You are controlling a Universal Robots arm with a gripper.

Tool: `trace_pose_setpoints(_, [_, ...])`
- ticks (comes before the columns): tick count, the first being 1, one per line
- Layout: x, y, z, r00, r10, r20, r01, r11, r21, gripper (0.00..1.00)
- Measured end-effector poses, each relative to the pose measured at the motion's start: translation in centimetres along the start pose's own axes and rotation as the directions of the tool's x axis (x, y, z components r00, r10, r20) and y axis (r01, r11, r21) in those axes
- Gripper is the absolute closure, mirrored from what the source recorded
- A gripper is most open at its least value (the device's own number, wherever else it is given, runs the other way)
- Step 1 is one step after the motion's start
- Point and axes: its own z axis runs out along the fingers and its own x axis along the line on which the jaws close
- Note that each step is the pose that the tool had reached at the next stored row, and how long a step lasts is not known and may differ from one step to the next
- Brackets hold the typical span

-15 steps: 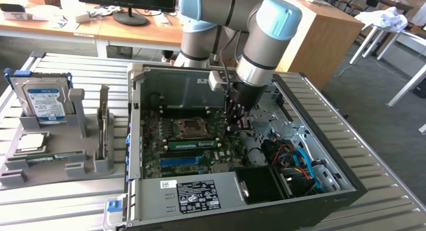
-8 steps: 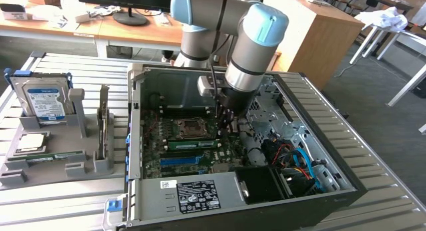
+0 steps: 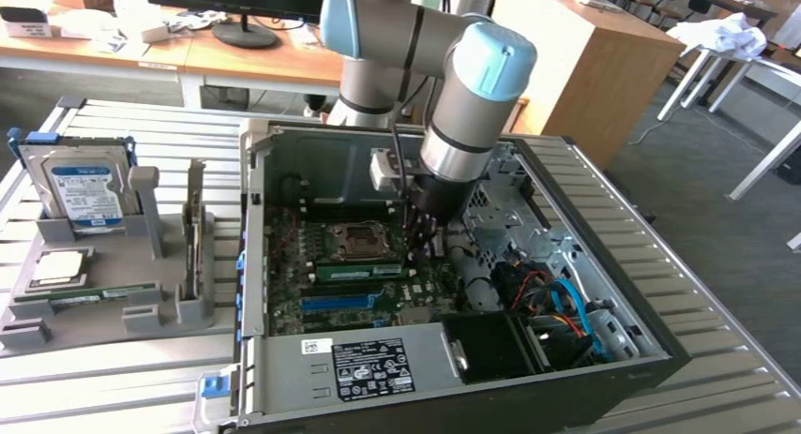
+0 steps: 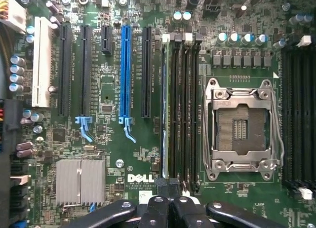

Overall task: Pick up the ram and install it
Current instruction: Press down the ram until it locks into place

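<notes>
Exterior view, from its left: grey tray (image 3: pixel 188 312) with hard drive (image 3: pixel 85 186), square processor (image 3: pixel 56 268) and a second green stick (image 3: pixel 94 294); then open computer case (image 3: pixel 651 340), ram (image 3: pixel 360 270) seated on edge in a motherboard slot beside the empty socket (image 3: pixel 360 239); gripper (image 3: pixel 423 239) at its end, fully closed, holding nothing.

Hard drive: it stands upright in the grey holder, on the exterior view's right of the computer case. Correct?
No. The exterior view shows the hard drive upright in the grey holder on that view's left of the computer case.
</notes>
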Motion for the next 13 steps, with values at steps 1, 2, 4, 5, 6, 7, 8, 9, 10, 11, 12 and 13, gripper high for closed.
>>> trace_pose_setpoints(1, [0.0, -0.01, 0.16, 1.0, 0.0, -0.0007, 0.0, 1.0, 0.0002, 0.9])
trace_pose_setpoints(2, [0.0, -0.02, 0.32, 1.0, 0.0, -0.0014, 0.0, 1.0, 0.0, 0.9])
trace_pose_setpoints(4, [0.0, 0.03, 0.38, 1.0, 0.0, -0.001, 0.0, 1.0, 0.0006, 0.9])
trace_pose_setpoints(5, [0.0, 0.06, 0.3, 1.0, 0.0, 0.0006, 0.0, 1.0, 0.0031, 0.9])
trace_pose_setpoints(6, [0.0, 0.11, 0.02, 1.0, 0.001, 0.0022, -0.001, 1.0, 0.0053, 0.9])
trace_pose_setpoints(7, [0.0, 0.14, -0.42, 1.0, 0.0, 0.001, 0.0, 1.0, 0.0063, 0.9])
trace_pose_setpoints(8, [0.0, 0.16, -0.83, 1.0, 0.0, -0.0002, 0.0, 1.0, 0.0065, 0.9])
trace_pose_setpoints(9, [0.0, 0.28, -0.97, 1.0, 0.0, 0.0002, 0.0, 1.0, 0.0092, 0.9])
trace_pose_setpoints(10, [0.0, 0.59, -1.03, 1.0, 0.0, 0.0003, 0.0, 0.9999, 0.012, 0.9])
trace_pose_setpoints(11, [0.0, 1.0, -1.0, 1.0, 0.0, 0.0007, 0.0, 0.9999, 0.0144, 0.9])
trace_pose_setpoints(12, [0.0, 1.45, -1.0, 1.0, 0.0, 0.0015, 0.0, 0.9999, 0.0152, 0.9])
trace_pose_setpoints(13, [0.0, 1.95, -0.98, 1.0, 0.0, 0.003, 0.0, 0.9999, 0.0158, 0.9])
